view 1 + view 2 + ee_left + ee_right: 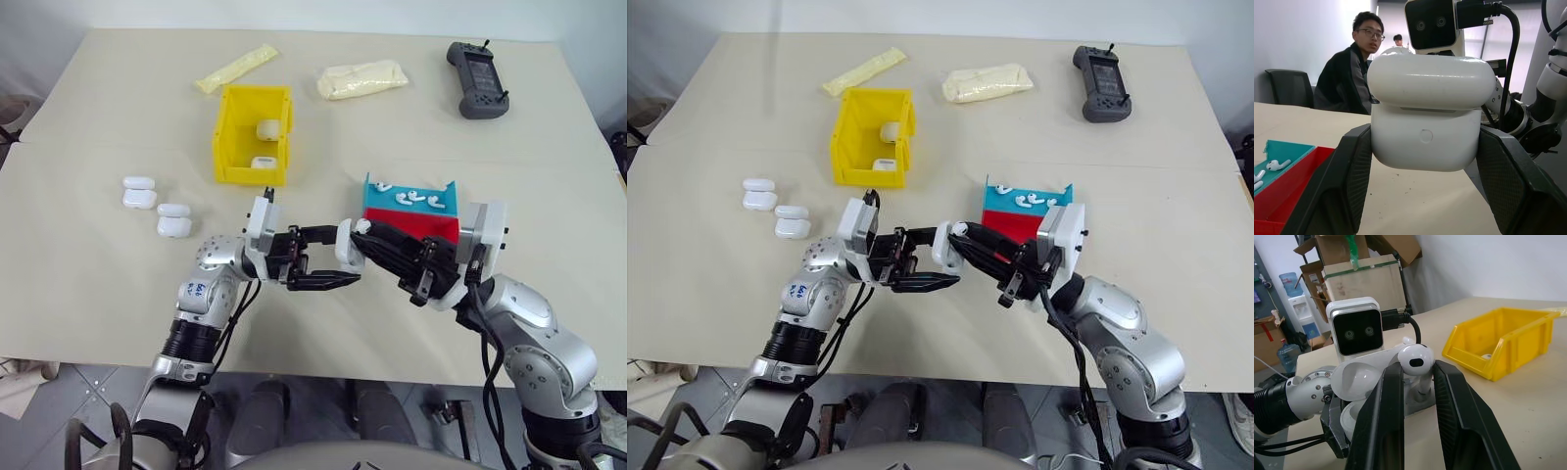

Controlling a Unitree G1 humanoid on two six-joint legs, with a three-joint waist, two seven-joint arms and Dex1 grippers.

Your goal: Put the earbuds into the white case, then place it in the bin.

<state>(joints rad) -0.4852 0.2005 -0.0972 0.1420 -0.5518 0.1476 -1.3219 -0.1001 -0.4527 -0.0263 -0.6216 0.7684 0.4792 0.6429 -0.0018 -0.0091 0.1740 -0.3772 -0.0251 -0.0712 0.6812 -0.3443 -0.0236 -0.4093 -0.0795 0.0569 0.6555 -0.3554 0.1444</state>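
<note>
Above the near part of the beige worktop [88,284] the two arms meet. The left gripper [323,259] pinches the white case [1432,117] between its black fingers [1347,186], which press on the sides of its lower half; the lid stands tipped open, as the right wrist view shows. The right gripper [1418,396] comes in from the other side, its fingers [1386,421] closed on the stem of one earbud [1415,360], whose rounded head sits above the fingertips, right at the open case. More earbuds [411,199] lie on the blue tray [431,208], which sits just behind the red tray [431,227], both beyond the right arm. The yellow bin [227,127] stands farther back toward the left and already holds two closed cases [266,130]. Two spare cases [155,206] rest on the worktop to the left of the bin. Two pale packets [361,78] and a dark handheld controller [477,80] lie along the far edge. A seated person [1354,73] appears in the left wrist view.
</note>
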